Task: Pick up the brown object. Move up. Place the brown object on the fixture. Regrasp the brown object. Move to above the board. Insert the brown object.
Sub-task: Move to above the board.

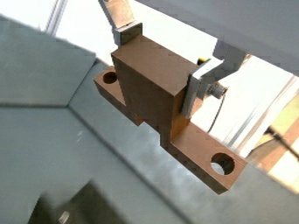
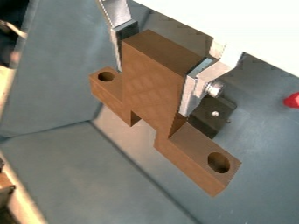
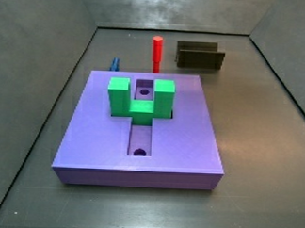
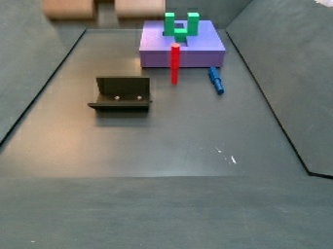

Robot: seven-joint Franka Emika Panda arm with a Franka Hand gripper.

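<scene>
My gripper (image 1: 163, 66) (image 2: 160, 66) is shut on the brown object (image 1: 149, 87) (image 2: 149, 92), its silver fingers (image 1: 197, 87) (image 2: 197, 86) clamping the raised middle block in both wrist views. The piece's long bar runs crosswise under the jaws, with a round hole at each end. It hangs high above the grey floor; in a side view only blurred brown ends (image 4: 68, 8) show at the upper edge. The dark fixture (image 3: 200, 55) (image 4: 120, 94) stands on the floor below, and a bit of it (image 2: 216, 112) peeks out beside one finger. The lavender board (image 3: 180, 136) (image 4: 156, 53) lies apart.
A green U-shaped block (image 3: 141, 97) (image 4: 182, 24) sits on the board over its slot. A red upright peg (image 3: 157, 52) (image 4: 174, 63) stands and a small blue piece (image 3: 116, 63) (image 4: 216, 80) lies beside the board. Sloping grey walls enclose the floor.
</scene>
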